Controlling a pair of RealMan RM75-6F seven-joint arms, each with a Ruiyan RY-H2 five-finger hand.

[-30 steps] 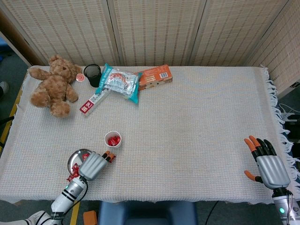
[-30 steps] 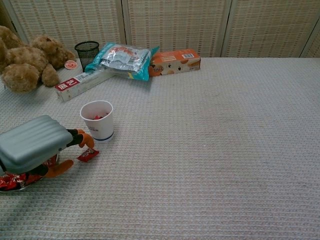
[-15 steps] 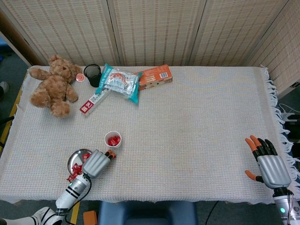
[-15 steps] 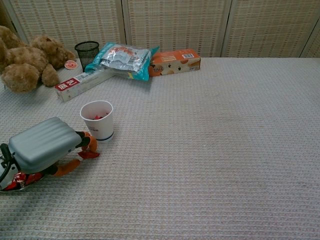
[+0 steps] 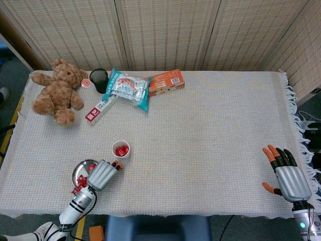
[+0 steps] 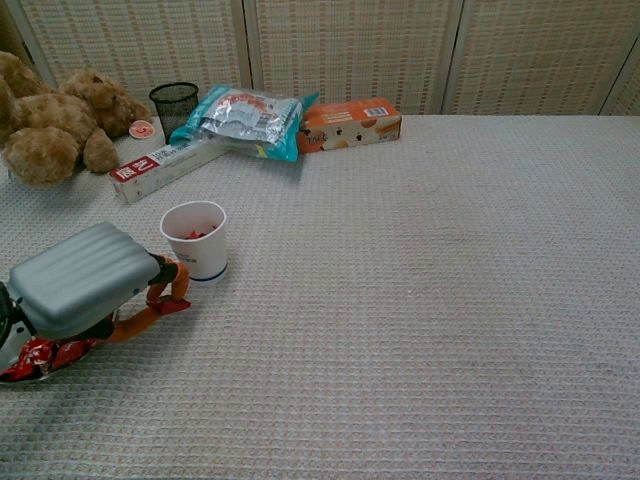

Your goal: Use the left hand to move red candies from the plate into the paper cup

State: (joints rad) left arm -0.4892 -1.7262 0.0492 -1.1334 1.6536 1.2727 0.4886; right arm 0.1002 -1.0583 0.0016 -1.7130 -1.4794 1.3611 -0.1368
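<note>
— Where the desk's near left corner lies, what do the candies look like?
— Small red wrapped pieces, shiny, heaped on the round metal plate (image 5: 78,171). The red candies (image 6: 38,353) peek out under the left hand (image 5: 102,174), and more of them fill the white paper cup (image 6: 196,239) just beyond it, a little in from the left edge.
— And what stands around them?
— Well behind the cup, toward the far left corner: a red-and-white long box (image 5: 100,109), a brown teddy bear (image 5: 57,91), a black mesh cup (image 5: 99,80), a teal snack bag (image 5: 128,87) and an orange carton (image 5: 166,82) along the far edge. Nothing sits between the plate and the cup except the hand itself.
— How is the left hand set?
— Palm down over the plate's right rim, fingers (image 6: 172,281) curled toward the cup's base. One red candy (image 6: 168,306) sits at the fingertips, against the cloth; I cannot tell whether it is pinched or only touched.
— The other one?
— The right hand (image 5: 287,177) hovers at the near right corner, fingers spread, holding nothing.
</note>
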